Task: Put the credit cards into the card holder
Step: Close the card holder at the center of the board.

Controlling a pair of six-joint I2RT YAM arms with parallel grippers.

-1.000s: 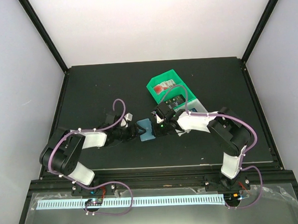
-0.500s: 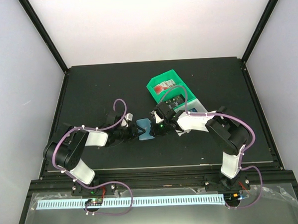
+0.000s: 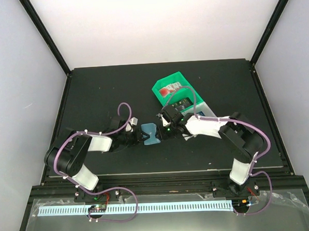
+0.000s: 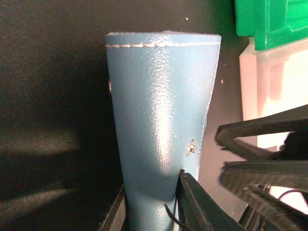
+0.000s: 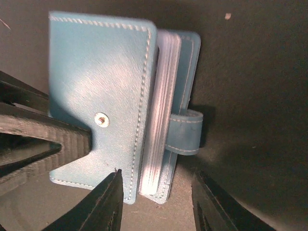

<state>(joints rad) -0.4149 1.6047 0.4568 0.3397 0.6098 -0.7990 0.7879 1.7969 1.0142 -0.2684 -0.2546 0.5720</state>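
Teal-blue and stitched along its edges, the card holder (image 5: 106,86) sits between the two pincers above the black tabletop (image 3: 91,98); whether its lower edge touches that surface cannot be told. The left pincer (image 4: 151,195) is clamped on it, one finger on either face, and the cover narrows to a waist where they press. From the right wrist view those ribbed fingers reach in from the side and bite the front cover just beside the snap stud (image 5: 101,120). The right pincer (image 5: 156,175) is partly open and grips nothing. Its two fingers stand on either side of the holder's nearest edge, where the stack of clear sleeves (image 5: 161,110) shows between the covers, and neither finger visibly presses on it. The closing tab (image 5: 185,132) curls loose off the back cover, just ahead of one right-pincer finger. Red-and-white credit cards (image 3: 169,89) lie in the green bin (image 4: 274,19), beyond the right pincer and apart from the holder. A white bin (image 4: 269,77) adjoins the green one on the side nearer that pincer; the dark things in it are too small to make out.
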